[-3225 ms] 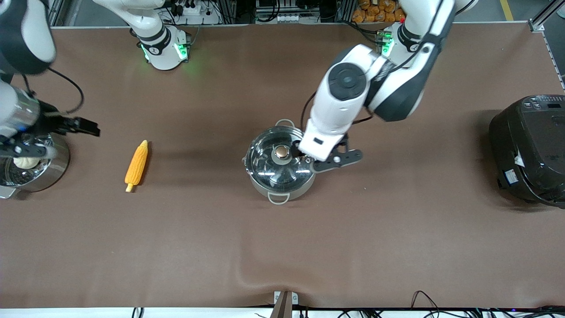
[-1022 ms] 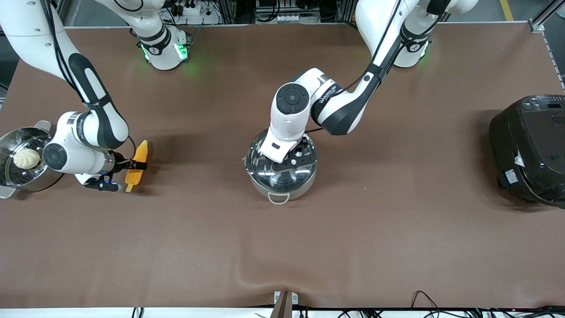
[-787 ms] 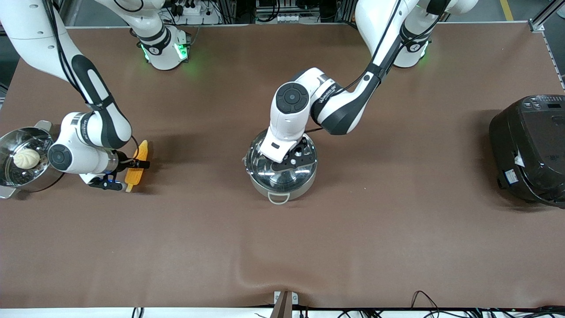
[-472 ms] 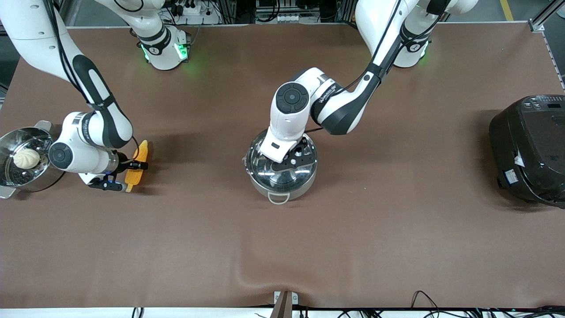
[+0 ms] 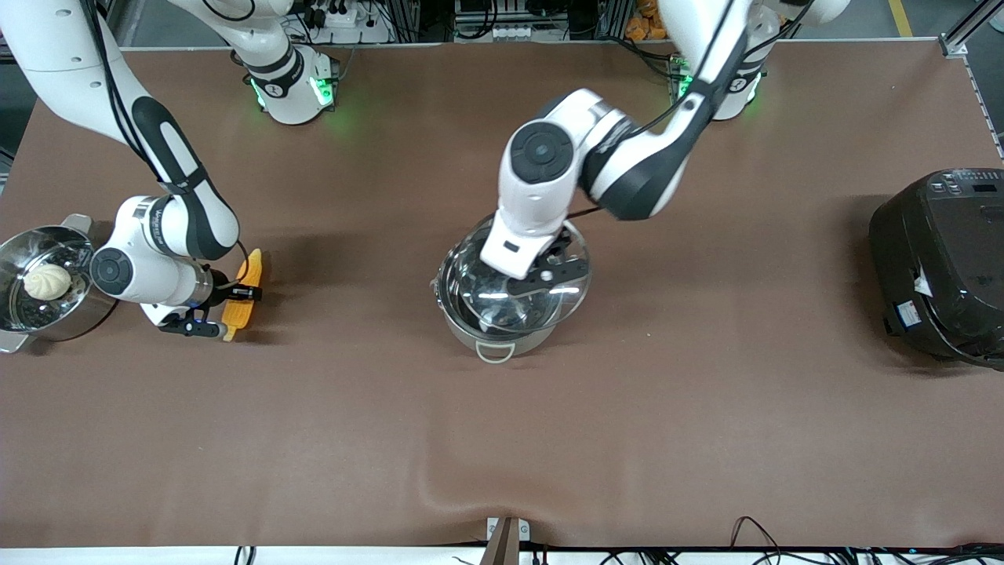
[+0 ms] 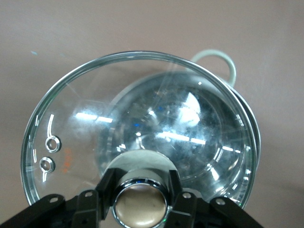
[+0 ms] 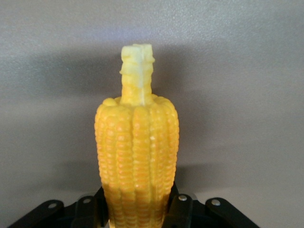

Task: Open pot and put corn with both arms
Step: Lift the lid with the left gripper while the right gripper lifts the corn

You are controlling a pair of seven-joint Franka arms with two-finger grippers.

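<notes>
The steel pot [image 5: 469,333] stands mid-table. Its glass lid [image 5: 571,300] is raised and tilted above it, shifted toward the left arm's base. My left gripper [image 5: 540,271] is shut on the lid's copper-coloured knob [image 6: 140,205]. In the left wrist view the lid's glass [image 6: 90,118] hangs over the open pot [image 6: 190,133]. The yellow corn [image 5: 239,302] lies low at the tablecloth toward the right arm's end. My right gripper [image 5: 223,308] is closing on its thick part. In the right wrist view the corn [image 7: 137,152] sits between the fingers [image 7: 183,209], with its pale stalk end pointing away.
A second steel pot [image 5: 16,318] with a perforated tray and a white bun [image 5: 47,280] stands beside the right gripper at the table's end. A large black rice cooker [image 5: 941,267] stands at the left arm's end.
The left gripper has lifted the lid off the pot and carried it toward the left arm's base. The right gripper is closing on the corn, which has barely moved.
</notes>
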